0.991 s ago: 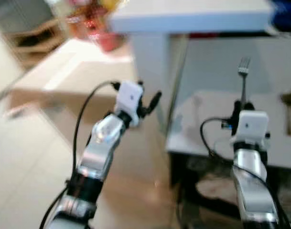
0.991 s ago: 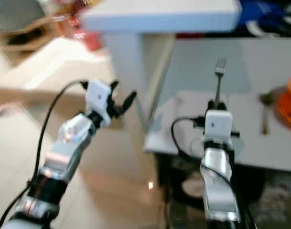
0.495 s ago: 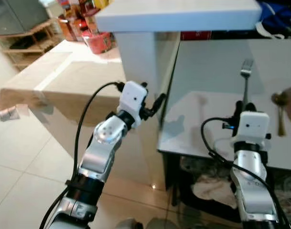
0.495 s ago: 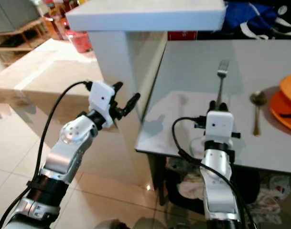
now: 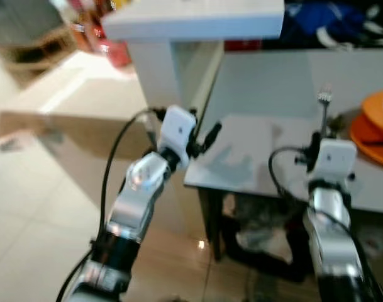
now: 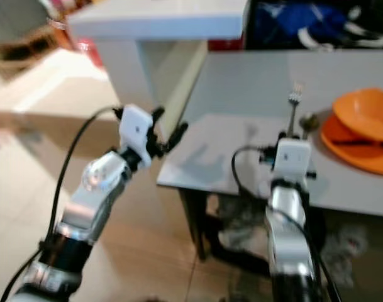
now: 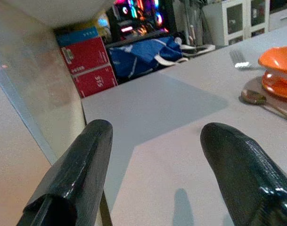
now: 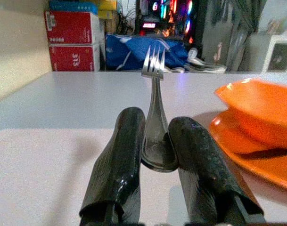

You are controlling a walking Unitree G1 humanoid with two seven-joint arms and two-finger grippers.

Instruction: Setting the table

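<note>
Fork [image 8: 153,99]: held in the right end effector [image 8: 157,160], both black fingers [image 8: 119,155] closed on its handle end; long axis runs straight out along the fingers, tines pointing away from the robot, over the counter [image 6: 241,100]. Silver metal, four tines, narrow neck widening to a rounded handle end. Orange bowl [image 8: 261,110]: sits on an orange plate [image 8: 237,148], on the counter just to the right of the fork. Spoon [image 7: 263,101]: lies on the counter beside the plate. Left end effector [image 7: 155,155]: fingers spread wide apart, holding nothing, raised at the counter's near left corner. Counter: pale grey, smooth, a white slab [image 5: 197,19] standing above its left side. Room: blue bag [image 7: 143,54] and red boxes [image 7: 91,63] beyond the counter's far edge; glossy beige tiled floor [image 5: 27,207]; crumpled items [image 6: 241,226] under the counter.
</note>
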